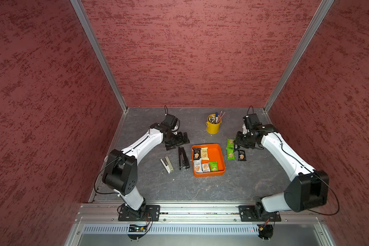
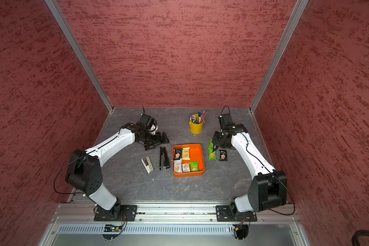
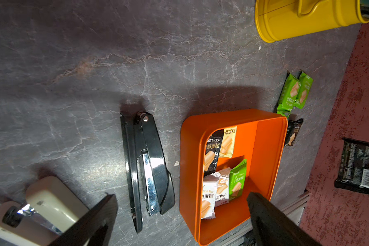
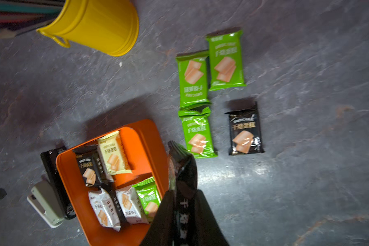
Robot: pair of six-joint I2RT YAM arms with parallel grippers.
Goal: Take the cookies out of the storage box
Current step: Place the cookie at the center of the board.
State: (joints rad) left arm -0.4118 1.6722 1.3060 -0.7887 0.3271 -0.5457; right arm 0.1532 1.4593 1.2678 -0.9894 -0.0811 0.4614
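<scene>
Probably a lab booth: aluminium frame (image 1: 100,53), red walls (image 1: 200,53)

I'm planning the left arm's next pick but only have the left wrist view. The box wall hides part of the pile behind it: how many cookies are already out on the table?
Observer: Four lie on the table: three green packets and one black packet, clear in the right wrist view.
Operator: And the barcode packet at my frame's edge?
Observer: A fifth; the right gripper is shut on it, held off the table.
Operator: Where's my gripper?
Observer: In both top views the left gripper is left of the storage box, beyond the black stapler, not above the box.
</scene>
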